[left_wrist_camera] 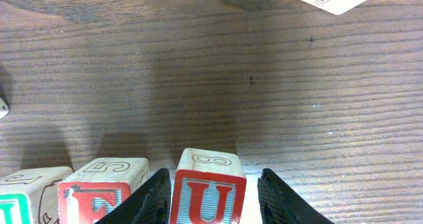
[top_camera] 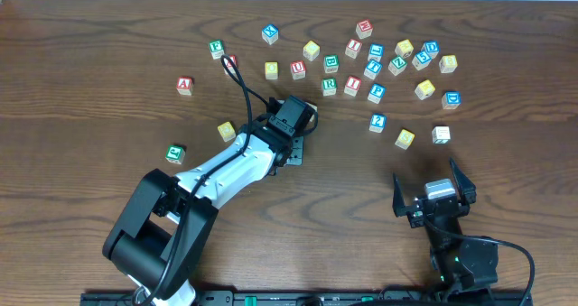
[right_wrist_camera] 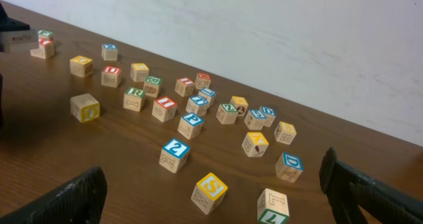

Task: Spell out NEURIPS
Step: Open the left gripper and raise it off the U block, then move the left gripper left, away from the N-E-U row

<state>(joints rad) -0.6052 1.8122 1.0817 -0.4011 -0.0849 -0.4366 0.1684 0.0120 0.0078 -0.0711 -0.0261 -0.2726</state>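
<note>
My left jaws are set narrow around the U cube (left_wrist_camera: 208,197), pale wood with a red letter in a red frame. It sits squarely between them, one jaw at each side face, but a gap still shows, so I don't read that as a grip. A cube like this should be light, rigid and hard to damage. Its smooth flat faces could slip or twist, though, so I'd hold it square on two opposite faces. Just outside one jaw stands a pale wooden cube with a red letter (left_wrist_camera: 99,199), an E as far as I can tell. Close beside that is a third wooden cube with a green letter (left_wrist_camera: 23,201), cut off by the frame. From overhead, my wrist hides all three.

My right jaws stand wide with nothing in them. A little ahead of them on the dark wooden counter (top_camera: 72,116) lies the yellow-topped wooden S cube (right_wrist_camera: 210,192). Farther ahead, well apart from those jaws, the green R cube (top_camera: 329,86), red I cube (top_camera: 352,85) and blue P cube (top_camera: 377,92) sit in the loose cluster.
</note>
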